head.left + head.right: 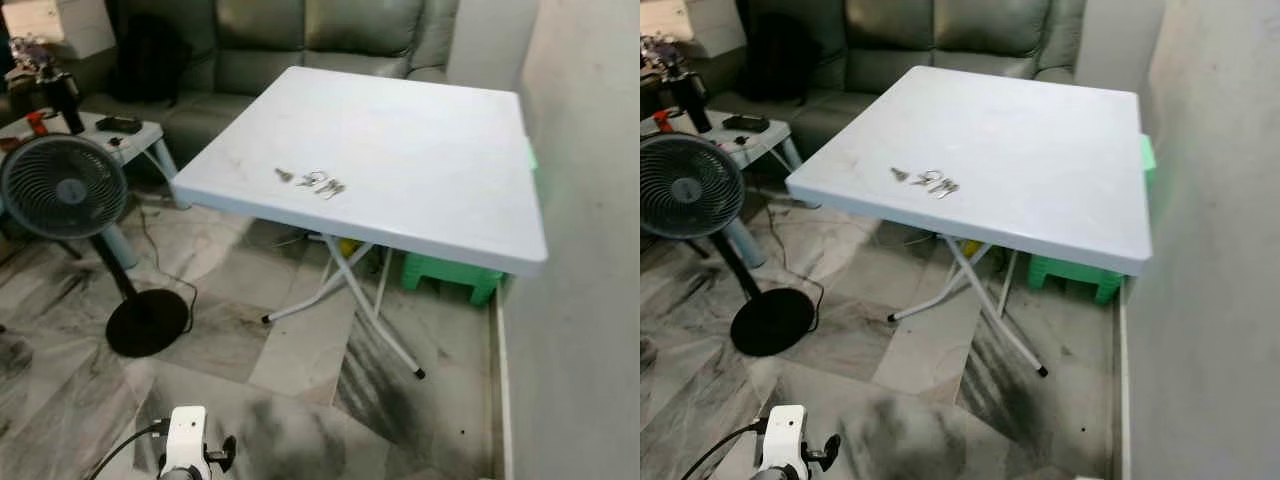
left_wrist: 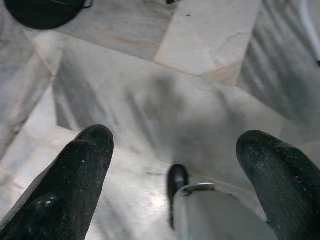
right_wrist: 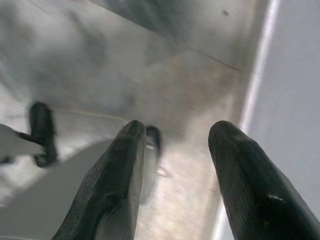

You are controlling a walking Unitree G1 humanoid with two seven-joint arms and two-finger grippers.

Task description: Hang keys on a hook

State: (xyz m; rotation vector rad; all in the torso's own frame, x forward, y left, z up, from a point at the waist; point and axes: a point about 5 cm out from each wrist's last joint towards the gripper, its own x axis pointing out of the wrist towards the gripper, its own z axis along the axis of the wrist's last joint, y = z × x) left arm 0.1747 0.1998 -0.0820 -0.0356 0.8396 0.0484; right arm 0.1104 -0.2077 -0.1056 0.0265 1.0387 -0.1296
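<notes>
While the keys (image 1: 313,182) lie near the front edge of the white folding table (image 1: 420,140), well apart from both sets of jaws, the left gripper (image 2: 175,150) and right gripper (image 3: 175,140) hang low, pointing down at the marble floor (image 1: 300,350). Both have their jaws spread wide and hold nothing. They look like a small silvery bunch on a ring, spread flat.

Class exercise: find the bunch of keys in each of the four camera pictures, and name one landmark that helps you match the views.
Left eye view: keys near the white table's front edge, left of centre.
Right eye view: keys in the same spot.
Left wrist view: no keys here; marble floor.
Right wrist view: no keys here; floor and wall base.
Shared landmark: the standing fan.
</notes>
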